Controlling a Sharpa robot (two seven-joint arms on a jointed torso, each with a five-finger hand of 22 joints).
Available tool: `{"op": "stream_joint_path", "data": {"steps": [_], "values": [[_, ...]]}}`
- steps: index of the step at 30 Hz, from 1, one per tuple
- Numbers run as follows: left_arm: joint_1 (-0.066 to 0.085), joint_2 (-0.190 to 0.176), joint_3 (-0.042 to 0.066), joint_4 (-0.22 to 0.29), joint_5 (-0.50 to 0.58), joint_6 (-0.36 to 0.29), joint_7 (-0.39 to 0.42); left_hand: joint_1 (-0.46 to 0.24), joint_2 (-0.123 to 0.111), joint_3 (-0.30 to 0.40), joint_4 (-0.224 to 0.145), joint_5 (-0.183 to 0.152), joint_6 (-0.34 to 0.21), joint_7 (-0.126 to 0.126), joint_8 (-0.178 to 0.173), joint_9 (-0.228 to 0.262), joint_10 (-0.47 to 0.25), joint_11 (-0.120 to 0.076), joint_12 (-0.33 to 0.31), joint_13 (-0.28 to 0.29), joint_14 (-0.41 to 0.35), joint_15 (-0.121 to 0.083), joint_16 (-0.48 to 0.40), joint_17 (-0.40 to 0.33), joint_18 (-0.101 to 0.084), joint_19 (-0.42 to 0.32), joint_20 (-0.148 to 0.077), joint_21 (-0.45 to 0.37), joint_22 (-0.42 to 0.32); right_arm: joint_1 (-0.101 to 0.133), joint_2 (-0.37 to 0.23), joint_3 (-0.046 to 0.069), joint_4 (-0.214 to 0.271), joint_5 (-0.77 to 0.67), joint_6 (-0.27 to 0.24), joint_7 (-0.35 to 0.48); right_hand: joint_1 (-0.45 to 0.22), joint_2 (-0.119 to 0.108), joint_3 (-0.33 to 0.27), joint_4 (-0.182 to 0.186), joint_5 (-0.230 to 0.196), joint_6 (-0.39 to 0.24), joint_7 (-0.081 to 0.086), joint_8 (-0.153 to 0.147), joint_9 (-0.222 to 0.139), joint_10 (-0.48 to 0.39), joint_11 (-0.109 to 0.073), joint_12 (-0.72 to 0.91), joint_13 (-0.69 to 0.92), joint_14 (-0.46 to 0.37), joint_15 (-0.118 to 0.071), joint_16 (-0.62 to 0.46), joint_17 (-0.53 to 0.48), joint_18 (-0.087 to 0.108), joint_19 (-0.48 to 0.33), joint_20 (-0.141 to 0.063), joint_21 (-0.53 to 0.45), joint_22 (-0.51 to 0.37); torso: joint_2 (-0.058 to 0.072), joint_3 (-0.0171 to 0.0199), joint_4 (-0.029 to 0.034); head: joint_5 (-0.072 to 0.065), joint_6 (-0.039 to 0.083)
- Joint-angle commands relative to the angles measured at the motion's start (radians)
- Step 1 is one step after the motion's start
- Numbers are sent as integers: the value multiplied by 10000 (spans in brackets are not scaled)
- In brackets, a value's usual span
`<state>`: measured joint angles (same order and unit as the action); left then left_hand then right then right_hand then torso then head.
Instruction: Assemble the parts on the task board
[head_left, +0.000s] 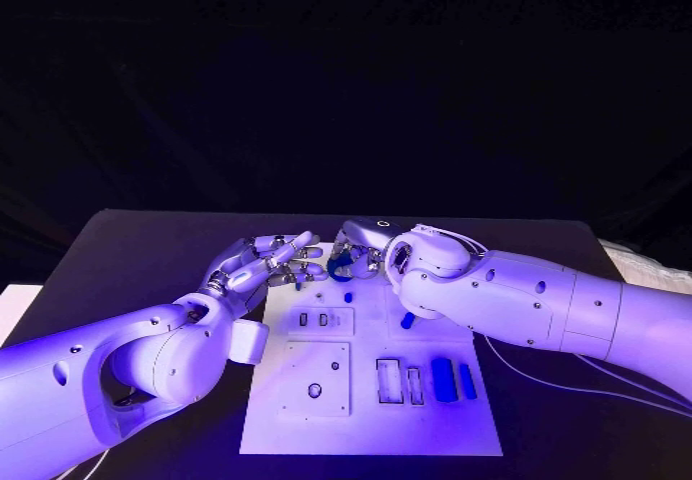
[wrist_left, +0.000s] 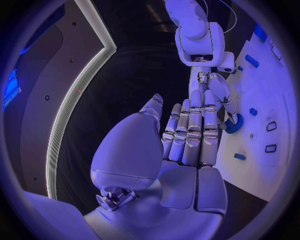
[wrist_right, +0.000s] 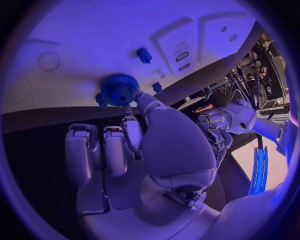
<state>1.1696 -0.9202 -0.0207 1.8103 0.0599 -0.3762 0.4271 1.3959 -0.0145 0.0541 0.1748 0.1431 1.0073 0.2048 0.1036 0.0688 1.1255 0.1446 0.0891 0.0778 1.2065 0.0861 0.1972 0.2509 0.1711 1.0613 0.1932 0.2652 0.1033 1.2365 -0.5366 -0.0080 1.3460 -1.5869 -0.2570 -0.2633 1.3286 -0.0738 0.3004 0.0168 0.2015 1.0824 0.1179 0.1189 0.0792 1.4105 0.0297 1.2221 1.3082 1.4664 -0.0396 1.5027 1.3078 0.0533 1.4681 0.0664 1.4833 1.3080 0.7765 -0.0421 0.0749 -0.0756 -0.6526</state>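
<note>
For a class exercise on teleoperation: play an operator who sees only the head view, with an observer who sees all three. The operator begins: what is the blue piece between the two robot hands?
Observer: It is a toothed blue gear; the right wrist view shows its teeth.
Operator: Which robot hand holds it?
Observer: The right robot hand pinches it at its fingertips.
Operator: And the left robot hand?
Observer: In the left wrist view, the left robot hand has its fingers straight and side by side, with nothing in its palm.
</note>
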Motion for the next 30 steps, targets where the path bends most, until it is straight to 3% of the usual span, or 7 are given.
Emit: {"op": "stream_joint_path", "data": {"steps": [1,6,13,22,26,30], "values": [[12,8,9,38,20,200,34,68,29,1,-82,-39,34,10,-65,3,62,-8,-37,10,-33,19,-79,38,118,62,36,-52,-21,-44,-13,-36,-23,5,303,112,-88,-164,37,18,-32,-189,53,-108,-54,-124,38,-162,-122,821,-10,59,1504,-97,102,-30,6,561,5,5,-8,-3,-6],[12,2,9,43,20,194,29,68,29,1,-82,-39,34,10,-65,3,62,-8,-37,10,-33,19,-79,38,118,62,36,-52,-21,-46,-27,-40,-56,46,153,155,-256,-374,-22,-3,-1,-1018,283,-563,-166,-317,240,-547,-363,836,153,112,1601,-96,85,100,-13,535,2,9,6,-25,-10],[12,1,9,36,20,190,18,65,30,-4,-84,-41,29,13,-71,2,57,-4,-46,9,-35,20,-85,45,117,63,37,-55,-23,-53,-81,-42,-41,115,-166,262,-451,-581,-346,80,-41,-1893,438,-594,-159,-469,391,-806,-506,849,298,162,1694,-89,71,254,-26,517,4,11,7,-27,3],[12,-2,9,31,20,185,13,63,31,-9,-85,-41,23,17,-78,1,51,-1,-55,7,-36,21,-91,52,117,63,37,-58,-25,-116,-316,-41,108,315,-304,327,-455,-535,-462,143,70,-1719,412,-500,-102,-422,379,-721,-432,855,304,185,1734,-93,89,279,-9,553,5,13,4,-23,-4],[12,-5,9,30,20,177,13,60,33,-16,-89,-42,13,22,-89,-1,40,4,-70,5,-38,25,-100,62,116,64,39,-64,-29,-131,-426,-40,129,512,-99,308,-496,-460,-523,214,225,-1472,366,-412,-63,-368,341,-625,-351,857,277,193,1749,-93,95,264,-4,563,7,8,7,-33,-4],[12,-9,9,31,20,169,11,60,33,-17,-89,-42,12,23,-90,-1,39,5,-72,4,-39,25,-101,64,116,64,39,-65,-29,-139,-468,-40,76,867,334,220,-1075,-203,-703,711,364,-1293,327,-374,-55,-297,319,-505,-249,867,259,218,1795,-99,108,245,8,589,4,7,4,-14,-25]]}}
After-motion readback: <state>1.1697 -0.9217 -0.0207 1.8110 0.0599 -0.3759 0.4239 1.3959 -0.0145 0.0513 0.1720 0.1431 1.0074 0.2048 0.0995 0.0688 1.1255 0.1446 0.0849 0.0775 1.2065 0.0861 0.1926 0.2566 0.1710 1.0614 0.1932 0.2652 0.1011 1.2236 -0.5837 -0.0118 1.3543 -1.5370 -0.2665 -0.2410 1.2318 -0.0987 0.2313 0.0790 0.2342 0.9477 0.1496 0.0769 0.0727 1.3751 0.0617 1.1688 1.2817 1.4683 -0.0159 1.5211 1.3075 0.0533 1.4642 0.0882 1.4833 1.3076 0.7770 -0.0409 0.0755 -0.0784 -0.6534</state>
